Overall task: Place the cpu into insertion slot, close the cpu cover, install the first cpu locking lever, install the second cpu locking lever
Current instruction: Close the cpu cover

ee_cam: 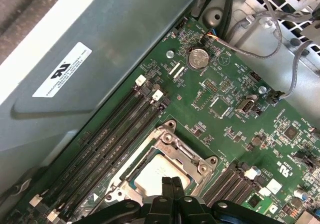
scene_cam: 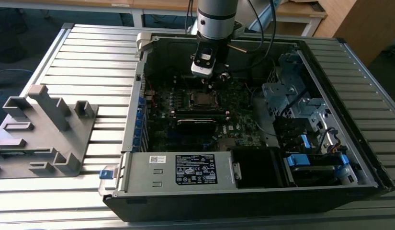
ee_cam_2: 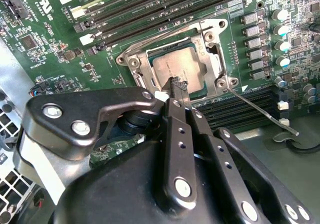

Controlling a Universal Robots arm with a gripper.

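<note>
Pincer (ee_cam_2: 177,85) observed with its two fingers pressed together and nothing held between them, in both wrist views (ee_cam: 172,185). Its tips stand directly over the cpu (ee_cam_2: 166,66), at the edge of the metal top nearest the wrist; whether they touch that surface or hang just above it cannot be settled from these angles. The cpu (ee_cam: 150,176) is seated in the socket. The cpu cover (ee_cam_2: 214,49) lies flat around it, its window framing the chip. One thin locking lever (ee_cam_2: 262,111) juts out from the socket corner, unlatched, running across the memory slots (ee_cam_2: 240,106). Beyond is the green motherboard (ee_cam: 225,89). In the exterior view the pincer (scene_cam: 206,72) hangs inside the open computer case (scene_cam: 130,120), which lies on the slatted tabletop (scene_cam: 88,62).
</note>
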